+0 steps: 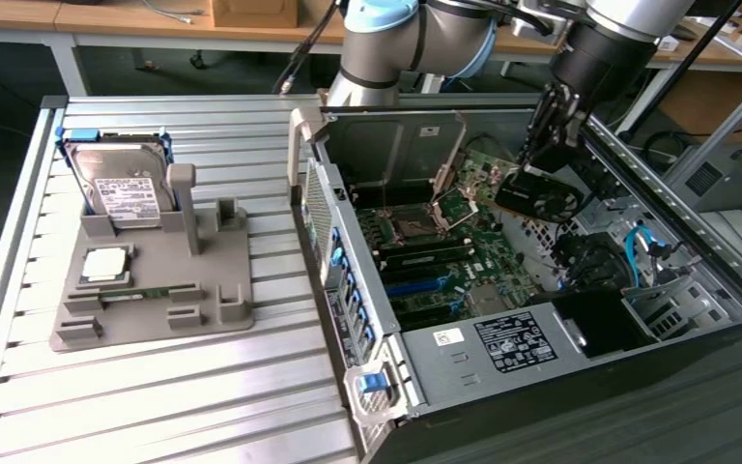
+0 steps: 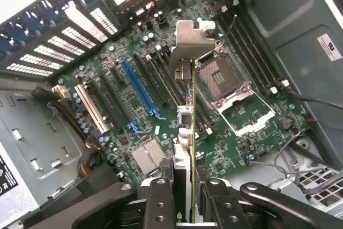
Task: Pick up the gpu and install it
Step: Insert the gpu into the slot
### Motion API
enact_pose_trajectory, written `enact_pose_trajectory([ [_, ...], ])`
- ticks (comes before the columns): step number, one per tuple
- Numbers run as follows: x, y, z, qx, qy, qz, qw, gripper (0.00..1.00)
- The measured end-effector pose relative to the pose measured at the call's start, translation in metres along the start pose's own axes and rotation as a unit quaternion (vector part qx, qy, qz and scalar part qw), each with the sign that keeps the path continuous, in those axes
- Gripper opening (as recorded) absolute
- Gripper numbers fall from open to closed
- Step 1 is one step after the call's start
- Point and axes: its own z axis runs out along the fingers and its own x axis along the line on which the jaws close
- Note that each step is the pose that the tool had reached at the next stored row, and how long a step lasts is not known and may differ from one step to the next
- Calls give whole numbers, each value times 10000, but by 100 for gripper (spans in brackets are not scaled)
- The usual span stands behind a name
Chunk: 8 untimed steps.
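My gripper [image 1: 541,159] hangs over the open computer case [image 1: 385,387] and is shut on the gpu [image 1: 539,196]. In the exterior view the gpu is a dark card with a round black fan facing out, held on edge above the green motherboard [image 1: 455,261]. The wrist view looks along the gpu [image 2: 191,127] edge-on, its silver end bracket [image 2: 194,38] pointing away from the camera. One black finger [image 2: 159,202] sits on each side of the card. The card is above the board, between the blue slot [image 2: 140,90] and the open CPU socket [image 2: 221,76], and is not seated in a slot.
On the slatted table at the exterior view's left, a grey holder [image 1: 152,290] carries a silver hard drive [image 1: 120,188] and a square CPU chip [image 1: 104,263]. The case walls, cables [image 1: 642,251] and the labelled power supply [image 1: 513,340] surround the motherboard.
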Motion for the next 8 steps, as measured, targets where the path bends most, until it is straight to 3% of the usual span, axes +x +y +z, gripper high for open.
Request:
enact_pose_trajectory([
  [8,0,0,0,15,17,-306,9995,27],
])
